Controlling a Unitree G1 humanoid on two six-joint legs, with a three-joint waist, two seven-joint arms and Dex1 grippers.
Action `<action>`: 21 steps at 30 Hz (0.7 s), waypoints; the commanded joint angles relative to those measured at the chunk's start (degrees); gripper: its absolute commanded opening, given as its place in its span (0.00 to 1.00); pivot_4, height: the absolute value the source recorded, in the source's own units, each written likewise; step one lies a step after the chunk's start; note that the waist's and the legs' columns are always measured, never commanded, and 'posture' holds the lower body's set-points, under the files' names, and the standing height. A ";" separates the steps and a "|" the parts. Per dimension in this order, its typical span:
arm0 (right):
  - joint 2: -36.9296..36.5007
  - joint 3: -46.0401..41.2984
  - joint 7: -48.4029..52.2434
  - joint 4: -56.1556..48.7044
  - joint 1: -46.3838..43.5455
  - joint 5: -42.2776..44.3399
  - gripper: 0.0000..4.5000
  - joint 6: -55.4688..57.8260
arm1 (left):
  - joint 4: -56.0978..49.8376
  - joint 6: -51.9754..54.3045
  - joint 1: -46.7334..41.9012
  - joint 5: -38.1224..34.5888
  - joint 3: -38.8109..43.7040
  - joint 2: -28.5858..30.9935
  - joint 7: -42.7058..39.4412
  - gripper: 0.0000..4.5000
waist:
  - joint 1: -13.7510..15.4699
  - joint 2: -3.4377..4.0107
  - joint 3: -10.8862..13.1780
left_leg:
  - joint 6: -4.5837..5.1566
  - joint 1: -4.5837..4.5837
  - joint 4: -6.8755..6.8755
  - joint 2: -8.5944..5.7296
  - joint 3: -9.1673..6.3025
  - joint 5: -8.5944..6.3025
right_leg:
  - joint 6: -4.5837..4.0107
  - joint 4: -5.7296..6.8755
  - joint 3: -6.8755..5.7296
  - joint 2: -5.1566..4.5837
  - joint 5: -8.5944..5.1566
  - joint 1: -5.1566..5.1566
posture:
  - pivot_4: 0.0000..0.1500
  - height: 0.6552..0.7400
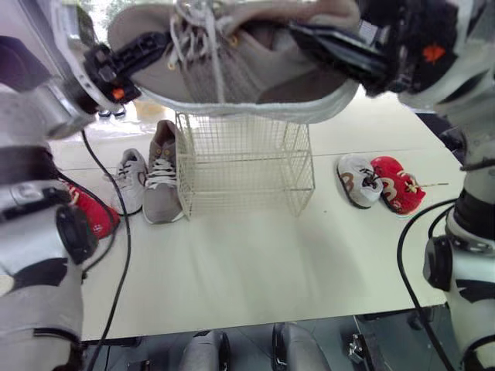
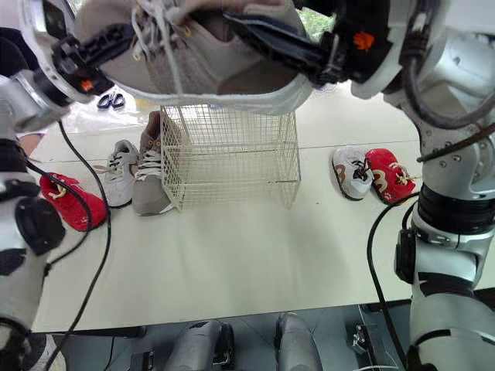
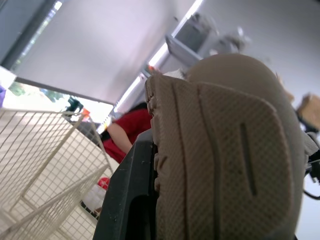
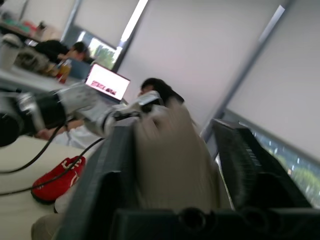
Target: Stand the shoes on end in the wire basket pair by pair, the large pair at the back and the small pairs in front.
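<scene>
A big tan shoe [image 1: 255, 73] hung across the top of the frame, above the wire basket [image 1: 247, 166] at centre. The left gripper [image 1: 143, 54] clamped its left end and the right gripper [image 1: 332, 48] was letting go of its right end, fingers on either side. A second tan shoe [image 1: 161, 182] lay just left of the basket.

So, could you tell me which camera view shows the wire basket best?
The right eye view: nearly the whole wire basket shows beneath the tan shoe. The left eye view shows much the same; the left wrist view catches a mesh corner.
</scene>
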 commanded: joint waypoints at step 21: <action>33.05 0.45 -33.07 -4.25 12.34 19.90 1.00 -2.62 | -44.93 -27.81 16.55 -26.51 1.17 -31.83 40.30 0.22 | 0.13 -0.32 -0.10 | 0.17 0.69 -0.07 -0.03 0.15 -0.10 | -0.06 -0.15 0.21 0.14 0.06 0.65 | 1.00 1.00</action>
